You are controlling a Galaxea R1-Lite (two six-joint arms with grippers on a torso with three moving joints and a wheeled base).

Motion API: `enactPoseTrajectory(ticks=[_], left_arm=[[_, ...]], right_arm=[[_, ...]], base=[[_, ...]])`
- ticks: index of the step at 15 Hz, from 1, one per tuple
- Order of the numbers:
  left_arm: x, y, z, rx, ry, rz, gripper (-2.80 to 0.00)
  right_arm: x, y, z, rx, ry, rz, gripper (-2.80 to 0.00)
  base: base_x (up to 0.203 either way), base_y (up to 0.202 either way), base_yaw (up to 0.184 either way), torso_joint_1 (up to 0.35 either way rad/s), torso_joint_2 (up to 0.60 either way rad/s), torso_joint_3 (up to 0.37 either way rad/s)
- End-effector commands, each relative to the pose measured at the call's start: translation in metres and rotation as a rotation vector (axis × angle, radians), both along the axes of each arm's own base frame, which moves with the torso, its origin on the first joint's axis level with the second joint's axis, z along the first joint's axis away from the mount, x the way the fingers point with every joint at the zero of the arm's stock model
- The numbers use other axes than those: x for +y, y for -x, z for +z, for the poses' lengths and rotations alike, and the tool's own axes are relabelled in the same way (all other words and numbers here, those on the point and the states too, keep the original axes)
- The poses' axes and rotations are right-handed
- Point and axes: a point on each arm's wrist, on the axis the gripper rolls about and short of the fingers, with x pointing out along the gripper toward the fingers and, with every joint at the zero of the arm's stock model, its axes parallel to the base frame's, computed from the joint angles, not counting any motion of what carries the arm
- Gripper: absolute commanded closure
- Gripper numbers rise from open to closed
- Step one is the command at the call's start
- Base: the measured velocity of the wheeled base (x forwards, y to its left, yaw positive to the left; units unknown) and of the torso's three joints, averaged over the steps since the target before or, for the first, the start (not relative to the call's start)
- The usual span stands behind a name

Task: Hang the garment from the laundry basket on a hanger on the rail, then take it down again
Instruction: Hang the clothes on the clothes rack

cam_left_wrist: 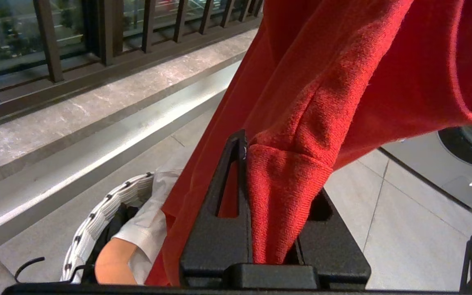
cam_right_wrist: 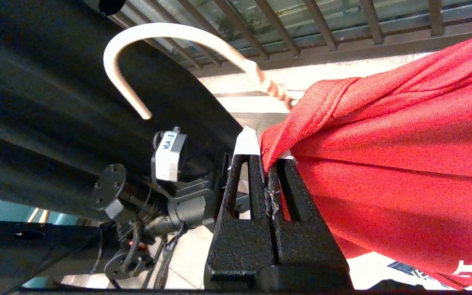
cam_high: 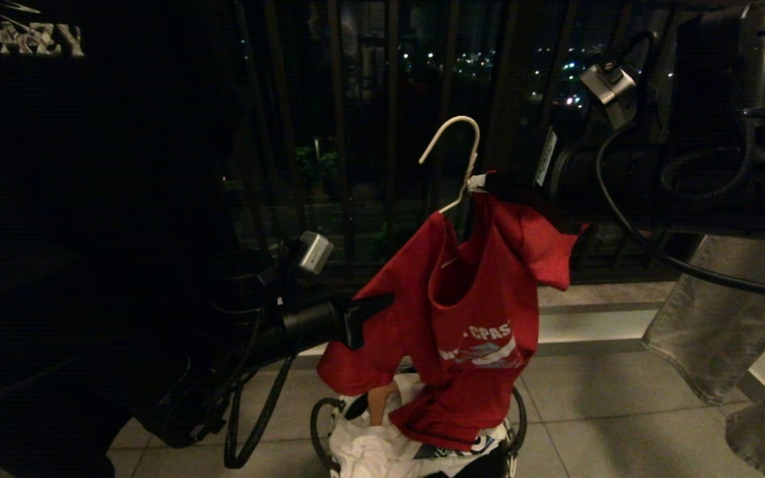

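Two tools on garment [cam_high: 475, 299], left tool [cam_left_wrist: 256, 172] pinching sleeve, right tool [cam_right_wrist: 266, 164] (shoulder, hanger [cam_high: 452, 153])

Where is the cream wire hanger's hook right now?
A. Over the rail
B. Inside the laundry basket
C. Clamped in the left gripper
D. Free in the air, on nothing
D: the hanger hook curves up free, with the red T-shirt draped below.

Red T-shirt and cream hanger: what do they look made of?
Red T-shirt: soft knit fabric, probably cotton jersey; the matte ribbed weave shows and it folds limply. Cream hanger: thin stiff wire, seemingly coated, with a smooth pale surface and a twisted neck.
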Motion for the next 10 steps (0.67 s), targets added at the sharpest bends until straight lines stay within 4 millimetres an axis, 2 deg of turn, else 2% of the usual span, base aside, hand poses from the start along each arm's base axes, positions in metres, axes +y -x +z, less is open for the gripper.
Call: enactPoseTrajectory(ticks=[1, 2, 3, 10], left_arm=[[-0.0007, -0.0003, -0.0009, 0.001, 0.002, -0.003, 0.0], [-0.0007, -0.0003, -0.0008, -0.002, 0.002, -0.003, 0.0], [-0.0007, -0.0003, -0.0008, -0.002, 0.002, -0.003, 0.0], [-0.0012, -0.0023, 0.0009, -0.032, 0.035, 0.001, 0.0]], right_arm=[[0.0004, 0.0012, 0.0007, -0.001, -0.004, 0.002, 0.0], [0.0003, 0.0012, 0.0004, 0.0, -0.002, -0.001, 0.0], [0.0005, 0.0013, 0.0008, -0.001, -0.004, 0.0, -2.8], [0.0009, 0.001, 0.0014, -0.004, -0.004, -0.001, -2.8]], base=[[0.0, 0.0, 0.0, 0.0, 0.0, 0.0], [0.0, 0.0, 0.0, 0.0, 0.0, 0.0], [0.0, 0.0, 0.0, 0.0, 0.0, 0.0], [0.0, 0.0, 0.0, 0.0, 0.0, 0.0]])
